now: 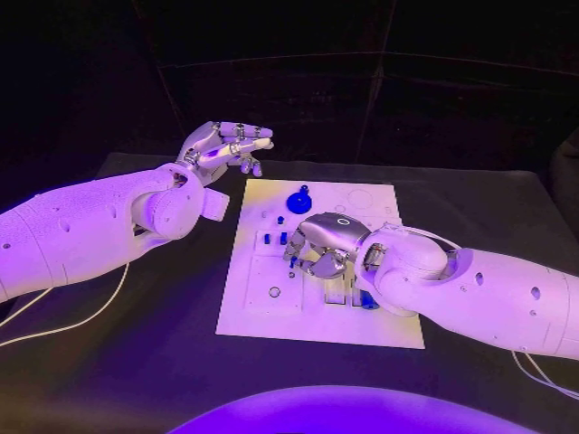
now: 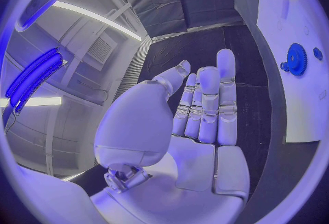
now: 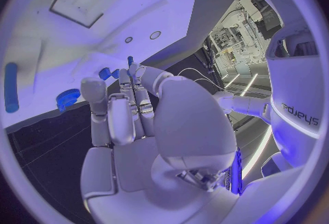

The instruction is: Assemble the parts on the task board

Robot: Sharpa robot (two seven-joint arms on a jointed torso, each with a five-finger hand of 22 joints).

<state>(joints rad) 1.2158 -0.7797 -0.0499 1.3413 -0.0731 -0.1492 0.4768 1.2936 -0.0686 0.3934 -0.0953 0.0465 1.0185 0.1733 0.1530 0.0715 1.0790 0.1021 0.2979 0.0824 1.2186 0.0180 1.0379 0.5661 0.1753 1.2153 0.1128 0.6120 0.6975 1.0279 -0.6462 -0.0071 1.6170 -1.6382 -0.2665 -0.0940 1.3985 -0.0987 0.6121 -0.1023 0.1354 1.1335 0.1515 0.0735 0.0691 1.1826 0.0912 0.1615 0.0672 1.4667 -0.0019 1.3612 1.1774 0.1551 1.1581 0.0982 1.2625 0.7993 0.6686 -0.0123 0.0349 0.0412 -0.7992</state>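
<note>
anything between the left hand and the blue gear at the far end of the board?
Nothing visible. The left hand hovers beyond the board's far left corner, holding nothing; bare table and white task board lie between it and the blue gear. The right hand is over mid-board, nearer the robot.

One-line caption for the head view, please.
Right hand works over the white task board among blue parts; left hand hovers off its far-left corner.

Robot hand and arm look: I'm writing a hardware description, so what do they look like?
Both arms are smooth white shells with small round holes, bulging at the wrist. Each ends in a mostly white, segmented robot hand: left robot hand, right robot hand. Thin pale cables trail from the arms over the black table.
</note>
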